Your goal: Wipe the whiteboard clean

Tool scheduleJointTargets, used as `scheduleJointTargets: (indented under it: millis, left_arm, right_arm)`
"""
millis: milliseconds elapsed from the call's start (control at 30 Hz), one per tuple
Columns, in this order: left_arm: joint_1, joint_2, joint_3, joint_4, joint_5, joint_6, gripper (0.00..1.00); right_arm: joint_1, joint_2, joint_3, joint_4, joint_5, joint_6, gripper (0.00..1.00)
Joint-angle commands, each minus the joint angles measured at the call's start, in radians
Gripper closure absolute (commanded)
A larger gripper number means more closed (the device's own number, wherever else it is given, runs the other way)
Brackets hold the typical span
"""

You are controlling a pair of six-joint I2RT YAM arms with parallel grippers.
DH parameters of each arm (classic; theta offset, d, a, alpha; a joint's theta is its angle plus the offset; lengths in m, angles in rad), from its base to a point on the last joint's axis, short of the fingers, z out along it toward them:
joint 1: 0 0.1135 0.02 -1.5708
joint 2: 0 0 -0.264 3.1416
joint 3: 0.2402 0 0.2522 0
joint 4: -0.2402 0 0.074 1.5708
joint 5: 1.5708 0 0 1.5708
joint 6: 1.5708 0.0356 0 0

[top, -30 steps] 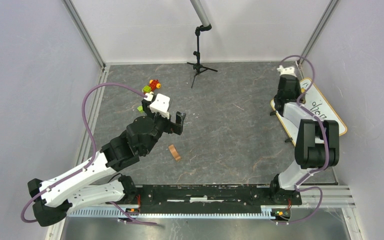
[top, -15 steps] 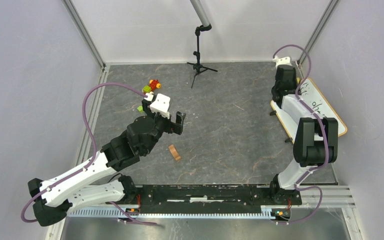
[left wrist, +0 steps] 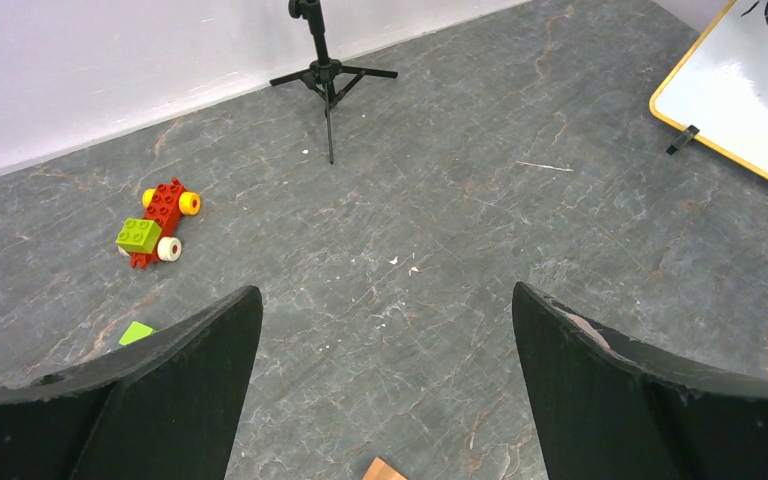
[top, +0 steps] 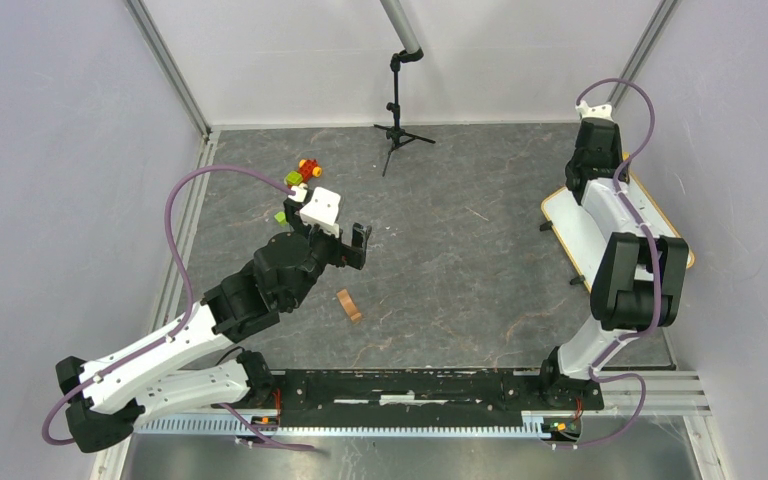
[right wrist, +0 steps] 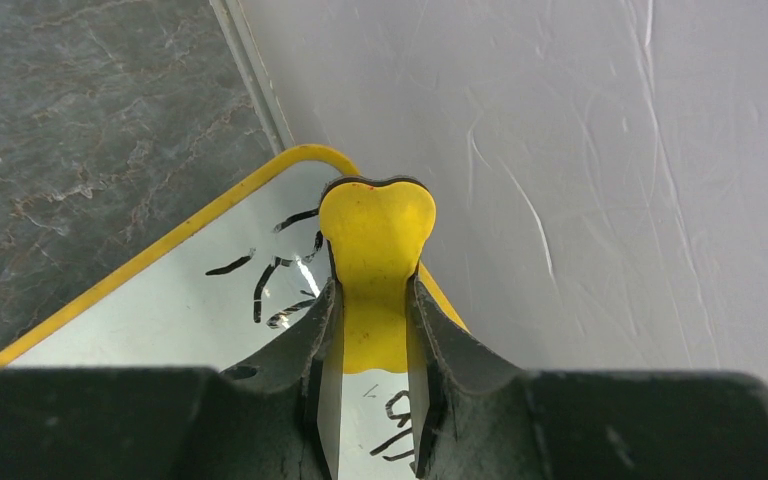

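The whiteboard [top: 571,216] lies at the right side of the floor, against the wall, its frame showing yellow-tan. Dark handwriting [right wrist: 265,280] remains near its far corner in the right wrist view. My right gripper [right wrist: 375,296] is shut on a yellow bone-shaped eraser [right wrist: 377,235], whose end sits over that far corner of the board. From above, the right gripper [top: 600,166] stands over the board's far end. My left gripper [top: 336,235] hovers open and empty over mid-floor, far from the board [left wrist: 750,100].
A red and yellow toy car [top: 305,169] and a green brick [top: 280,216] lie at the far left. A tan wooden piece [top: 348,304] lies below the left gripper. A black tripod [top: 397,126] stands at the back wall. The right wall runs beside the board.
The right arm has swept away and to the right along the board toward its far corner. The writing seen from above earlier no longer shows there. The left arm has not moved.
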Motion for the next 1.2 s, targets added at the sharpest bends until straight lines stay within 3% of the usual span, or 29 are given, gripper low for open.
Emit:
scheduleJointTargets:
  millis: [0, 333, 600, 767, 933, 1167]
  left_arm:
    - [-0.006, -0.008, 0.001, 0.051, -0.011, 0.054, 0.00]
    - [-0.005, -0.009, 0.003, 0.051, -0.011, 0.054, 0.00]
    - [-0.005, -0.011, 0.003, 0.049, -0.008, 0.054, 0.00]
    - [-0.005, -0.015, 0.003, 0.049, -0.008, 0.054, 0.00]
    - [-0.005, -0.018, 0.003, 0.049, -0.006, 0.052, 0.00]
    - [-0.005, -0.023, 0.003, 0.049, -0.009, 0.054, 0.00]
  right_arm:
    - [-0.012, 0.028, 0.001, 0.001, -0.026, 0.020, 0.77]
    - [0.006, 0.058, -0.048, -0.017, -0.146, 0.055, 0.78]
    - [0.121, 0.089, -0.100, -0.032, -0.196, 0.052, 0.79]
    - [0.127, 0.033, -0.089, -0.049, -0.216, 0.083, 0.79]
    - [0.090, -0.002, 0.026, -0.117, -0.175, 0.098, 0.79]
    - [0.032, 0.116, 0.285, -0.387, -0.141, 0.193, 0.80]
